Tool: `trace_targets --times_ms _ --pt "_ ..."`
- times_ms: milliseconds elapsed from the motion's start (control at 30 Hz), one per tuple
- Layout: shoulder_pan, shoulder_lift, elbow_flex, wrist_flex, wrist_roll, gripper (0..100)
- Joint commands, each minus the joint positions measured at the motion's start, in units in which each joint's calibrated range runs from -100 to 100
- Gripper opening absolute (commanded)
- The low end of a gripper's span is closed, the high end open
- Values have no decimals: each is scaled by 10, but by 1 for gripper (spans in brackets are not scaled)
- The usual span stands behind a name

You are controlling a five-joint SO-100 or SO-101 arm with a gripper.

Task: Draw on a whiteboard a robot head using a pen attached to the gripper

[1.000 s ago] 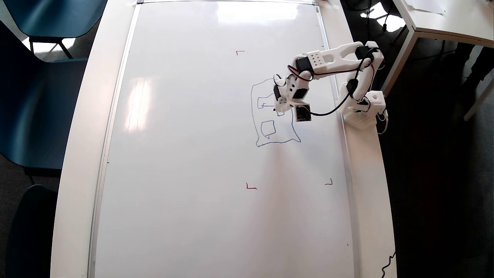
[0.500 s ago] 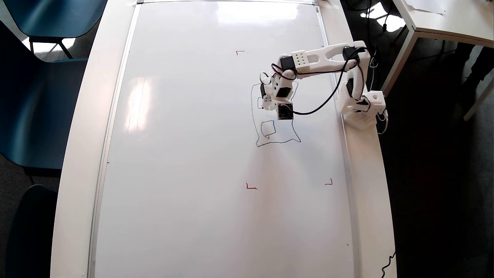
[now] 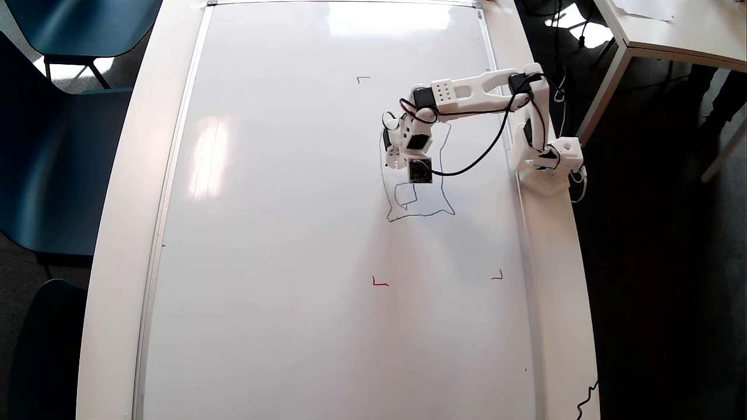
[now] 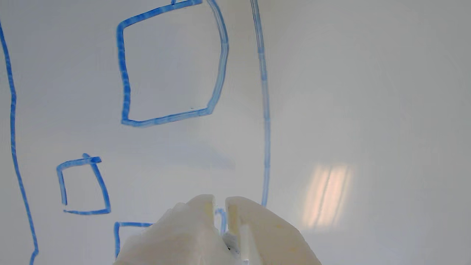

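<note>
Wrist view: claw (image 4: 220,206) nearly closed over robot head (image 4: 220,73)

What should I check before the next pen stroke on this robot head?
1. Gripper over the whiteboard, inside the drawing: ok.
2. Pen tip touching the board: cannot tell, the fingers hide it.
3. Robot head outline closed: cannot tell, the arm covers its top in the overhead view.
4. Inner squares: large one closed, ok; small one open at a lower corner in the wrist view, not ok.
5. Black cable off the ink: cannot tell.
</note>
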Motion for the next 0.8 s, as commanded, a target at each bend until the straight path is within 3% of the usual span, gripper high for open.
trace_targets --times_ms 0,767 --pt "0 8 -31 -3 1 2" --pt "-11 12 -2 -9 -2 2"
